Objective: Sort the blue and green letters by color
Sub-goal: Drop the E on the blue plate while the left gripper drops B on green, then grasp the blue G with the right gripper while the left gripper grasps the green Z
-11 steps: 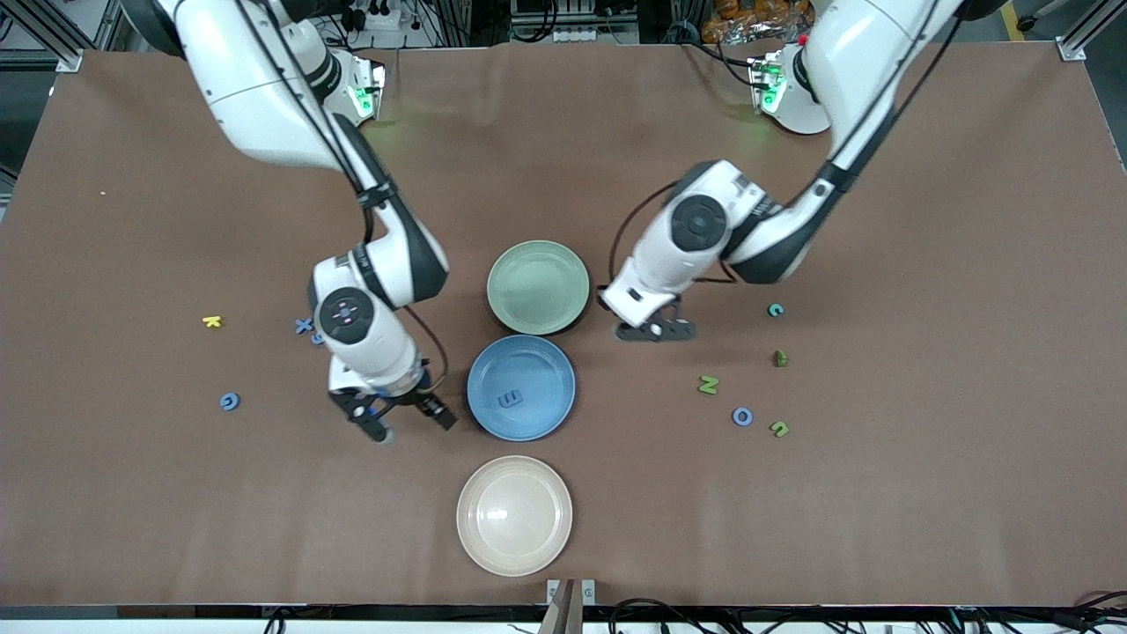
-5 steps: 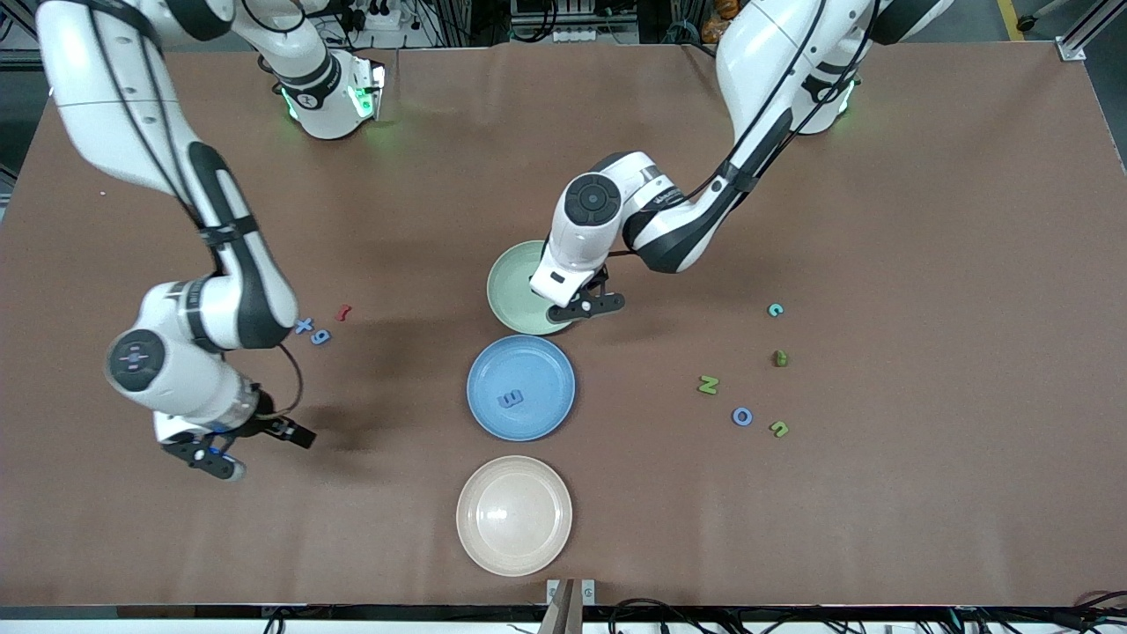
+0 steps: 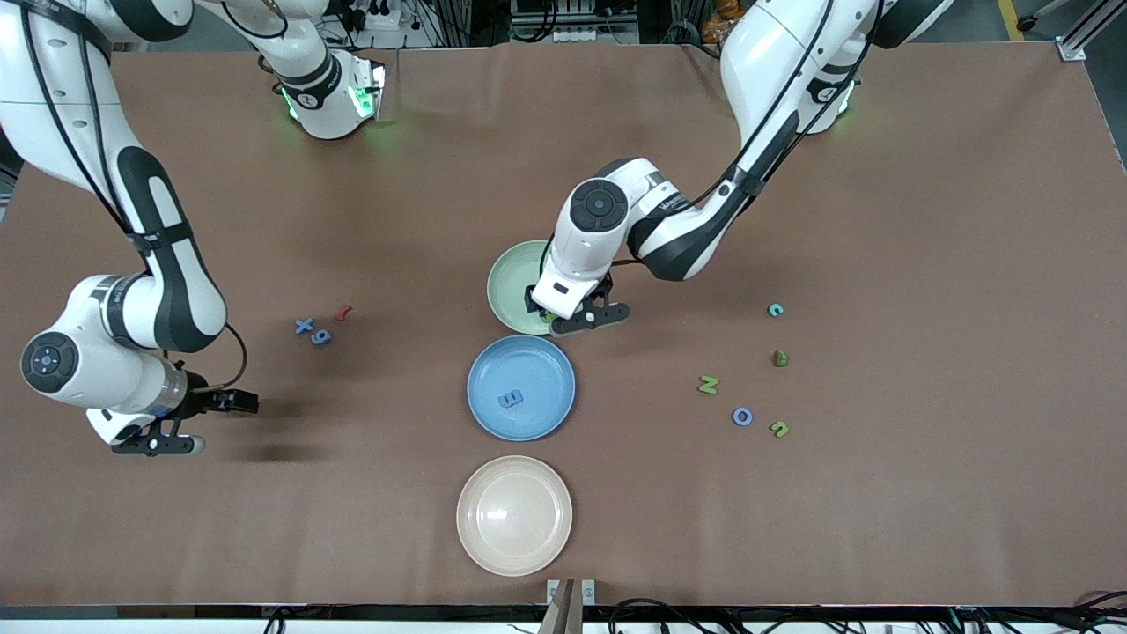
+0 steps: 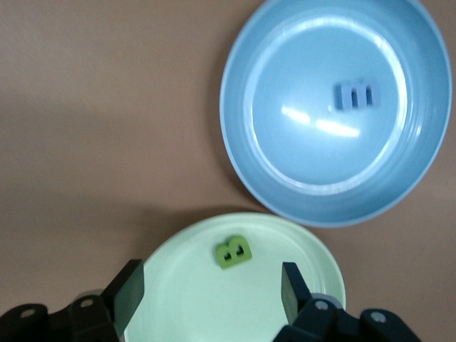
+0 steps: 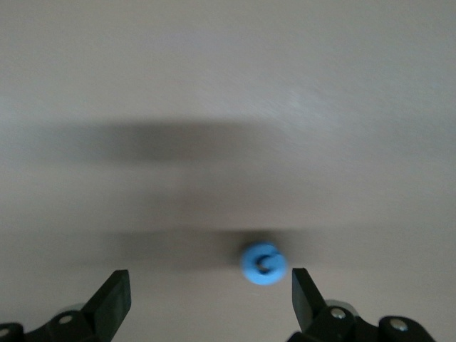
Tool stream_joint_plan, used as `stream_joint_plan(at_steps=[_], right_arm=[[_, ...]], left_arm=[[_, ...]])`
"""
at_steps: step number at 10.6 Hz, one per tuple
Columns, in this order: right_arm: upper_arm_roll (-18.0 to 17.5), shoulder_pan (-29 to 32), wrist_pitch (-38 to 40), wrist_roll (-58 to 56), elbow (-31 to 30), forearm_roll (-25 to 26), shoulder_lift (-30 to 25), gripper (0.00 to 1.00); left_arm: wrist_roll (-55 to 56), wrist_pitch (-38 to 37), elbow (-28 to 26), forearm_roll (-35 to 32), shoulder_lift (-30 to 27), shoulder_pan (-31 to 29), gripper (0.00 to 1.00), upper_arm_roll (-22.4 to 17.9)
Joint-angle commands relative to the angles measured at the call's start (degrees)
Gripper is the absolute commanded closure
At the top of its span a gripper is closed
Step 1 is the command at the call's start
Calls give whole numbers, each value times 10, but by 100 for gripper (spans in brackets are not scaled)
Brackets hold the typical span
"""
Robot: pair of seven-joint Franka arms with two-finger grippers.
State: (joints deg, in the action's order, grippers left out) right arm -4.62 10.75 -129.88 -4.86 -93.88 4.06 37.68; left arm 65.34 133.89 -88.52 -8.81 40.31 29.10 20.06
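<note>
Two end effectors, both spread wide, neither holding anything. Left end effector (image 3: pixel 577 315) over green plate (image 3: pixel 511 282), fingers (image 4: pixel 128 292) apart, green B (image 4: pixel 234 251) lying loose on the plate. Blue E (image 3: pixel 510 399) in blue plate (image 3: pixel 493 423). Right end effector (image 3: pixel 158 443) over table (image 3: pixel 616 528) at the right arm's end, blue G (image 5: pixel 263 263) lying between its fingers (image 5: pixel 114 299). Blue X (image 3: pixel 304 326), 9 (image 3: pixel 320 337); green N (image 3: pixel 708 384), blue O (image 3: pixel 742 416), green u (image 3: pixel 779 429) loose on table.

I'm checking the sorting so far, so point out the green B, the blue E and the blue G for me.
green B (image 4: pixel 234 251), left wrist view, middle of the letter
blue E (image 3: pixel 510 399), front view, middle of the letter
blue G (image 5: pixel 263 263), right wrist view, its centre
</note>
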Motion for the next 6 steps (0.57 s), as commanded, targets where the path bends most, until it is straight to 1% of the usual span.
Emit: stream_joint_plan(at_steps=[1, 2, 4, 5, 6], right_arm=[[-13, 38, -19, -25, -46, 51, -19, 0], [-13, 42, -47, -28, -60, 53, -18, 0], [-14, 47, -115, -26, -99, 53, -18, 0], [-14, 51, -139, -24, -113, 51, -18, 0], [-14, 52, -147, -24, -118, 51, -16, 0]], left_arm=[[-115, -34, -10, -12, -30, -78, 37, -4], [-190, -44, -11, -10, -30, -110, 39, -4], [-305, -55, -13, -11, -25, -157, 40, -5], [-364, -57, -14, -11, -23, -174, 40, -5], [-404, -57, -15, -11, -15, -179, 40, -5]])
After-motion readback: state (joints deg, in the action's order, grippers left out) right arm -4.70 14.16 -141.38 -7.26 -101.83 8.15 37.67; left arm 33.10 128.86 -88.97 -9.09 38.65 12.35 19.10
